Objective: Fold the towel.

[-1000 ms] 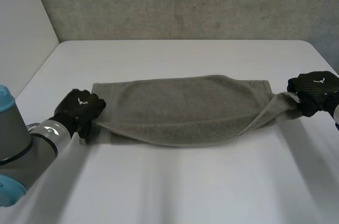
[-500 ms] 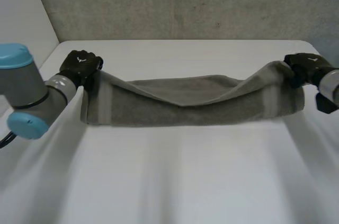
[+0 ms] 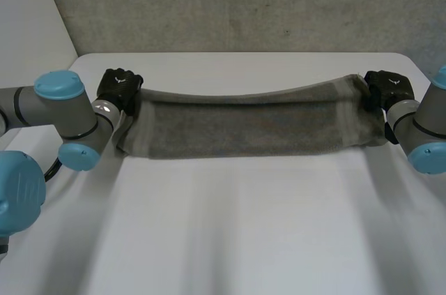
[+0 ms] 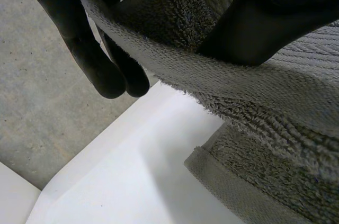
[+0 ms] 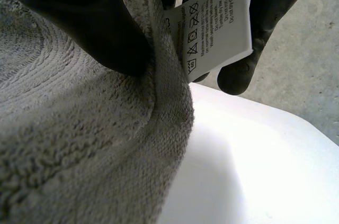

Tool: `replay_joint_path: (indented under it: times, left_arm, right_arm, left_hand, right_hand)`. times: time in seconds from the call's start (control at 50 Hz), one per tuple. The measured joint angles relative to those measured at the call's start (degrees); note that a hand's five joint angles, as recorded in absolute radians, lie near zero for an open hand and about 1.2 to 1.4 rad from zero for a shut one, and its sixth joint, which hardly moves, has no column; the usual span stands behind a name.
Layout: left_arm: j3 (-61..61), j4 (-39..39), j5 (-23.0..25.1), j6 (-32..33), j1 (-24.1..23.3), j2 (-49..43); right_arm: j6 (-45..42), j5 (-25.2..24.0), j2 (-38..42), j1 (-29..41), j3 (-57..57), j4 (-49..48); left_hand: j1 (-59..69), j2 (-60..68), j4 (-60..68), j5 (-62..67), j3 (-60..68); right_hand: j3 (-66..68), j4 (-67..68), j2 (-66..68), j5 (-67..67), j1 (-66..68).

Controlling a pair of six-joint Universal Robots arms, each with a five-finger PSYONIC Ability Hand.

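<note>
A grey towel lies folded in half lengthwise across the far part of the white table. My left hand pinches the upper layer's left corner at the towel's far edge; in its wrist view the thumb presses the cloth against the fingers. My right hand pinches the right corner the same way, thumb on the cloth, fingers behind a white care label. The upper edge sags slightly between the hands.
A grey concrete wall rises behind the table's far edge. Both arms reach in from the sides, the right arm at the table's right edge. Bare table spreads in front of the towel.
Both hands carried the towel's near edge up and over to the far edge. The towel went from lying spread to folded in half, and its top edge has drawn tauter.
</note>
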Motion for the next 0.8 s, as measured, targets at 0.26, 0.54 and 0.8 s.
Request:
replay_joint_path:
  times: [0.26, 0.54, 0.8]
  left_arm:
    - [-1.8, 0.0, -0.1, 0.3, -1.1, 0.6]
    - [-11.7, 4.6, 0.1, 0.2, -1.5, 12.1]
    - [-26.2, 9.5, 0.7, 0.2, -0.6, 24.6]
  right_arm:
    - [-1.0, 0.0, 1.7, 1.1, -1.4, 0.5]
    - [-5.7, -0.5, -13.6, 0.8, 8.7, -3.6]
    - [-15.6, -1.2, -28.4, 0.7, 22.7, -6.2]
  left_hand:
    - [-58.6, -58.5, -61.0, -58.0, -59.7]
    - [-69.1, -72.2, -72.5, -73.1, -74.7]
    - [-66.1, -68.0, -69.1, -66.8, -69.7]
  right_hand:
    - [-56.0, -56.0, -56.9, -58.5, -56.5]
    - [-62.3, -62.3, -62.1, -63.1, -63.8]
    - [-56.2, -56.9, -55.8, -55.6, -56.2]
